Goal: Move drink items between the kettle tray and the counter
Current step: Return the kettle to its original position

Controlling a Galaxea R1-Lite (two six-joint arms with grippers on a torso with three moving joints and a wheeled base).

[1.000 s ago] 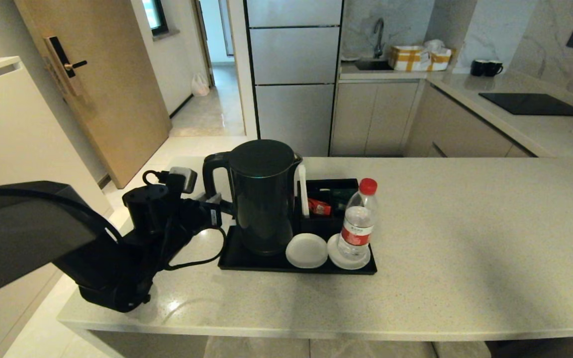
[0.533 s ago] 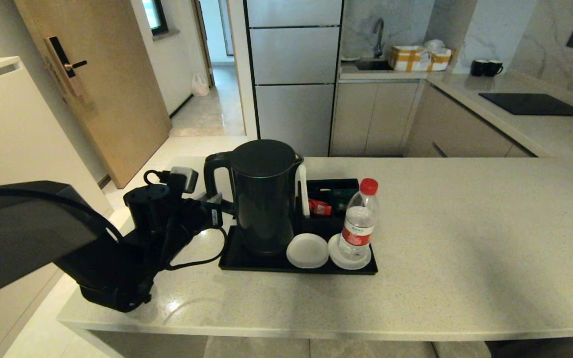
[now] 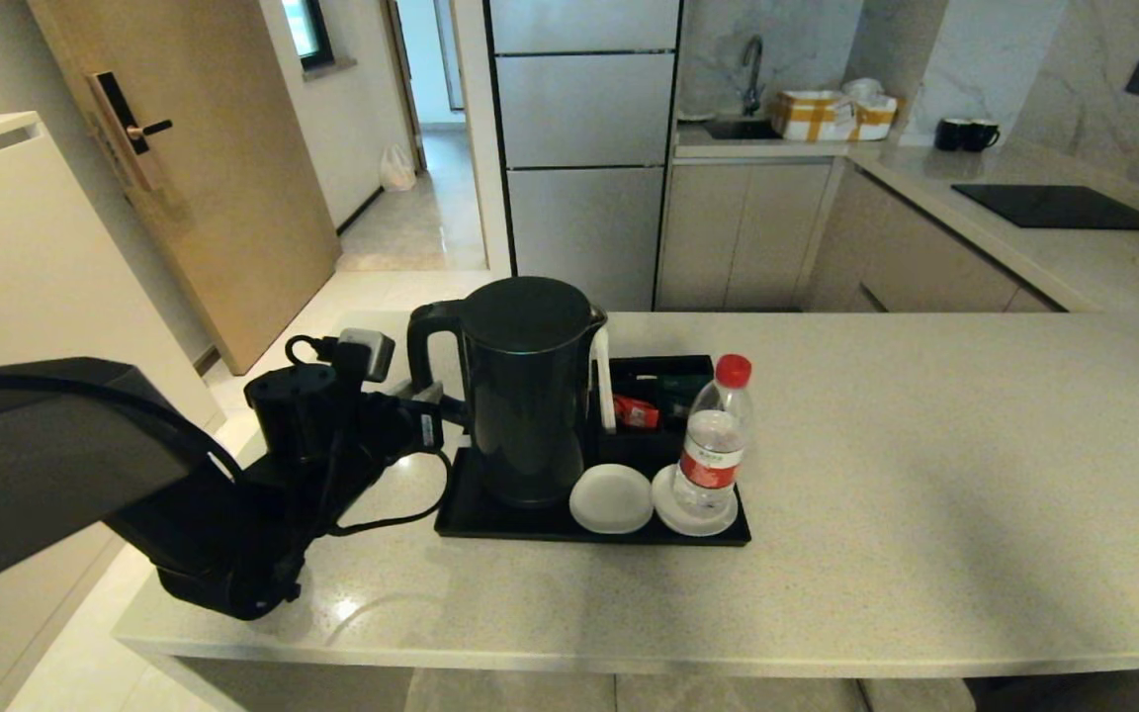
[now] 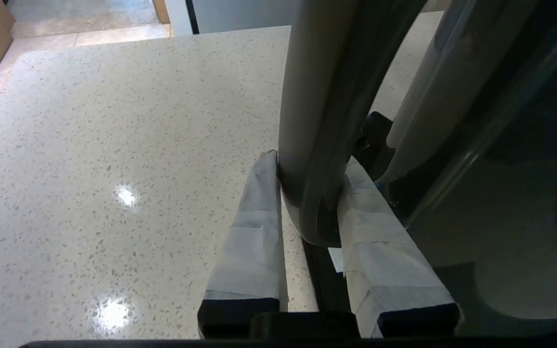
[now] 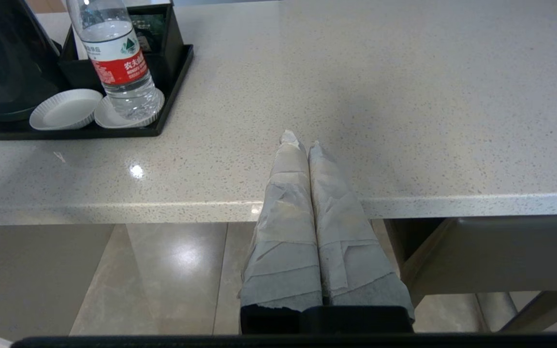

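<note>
Left pincer (image 4: 307, 164) clamps the electric kettle's (image 3: 528, 391) loop handle (image 4: 319, 121) above the kettle tray (image 3: 490, 514); right pincer (image 5: 300, 142), fingers pressed together, hangs off the surface (image 3: 925, 494).

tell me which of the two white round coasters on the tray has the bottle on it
The white round coaster nearer the tray's right end, under the clear red-capped water bottle; the other coaster, beside the kettle, is bare.

- A broad beige speckled tabletop (image 3: 925, 475) is seen across the lower half of the head view, glossy with light reflections.
- A shallow black tray (image 3: 490, 519) is set directly on it, around the frame's centre, near the front edge.
- The surface right of the tray is lit evenly, with a soft shadow at lower right.
</note>
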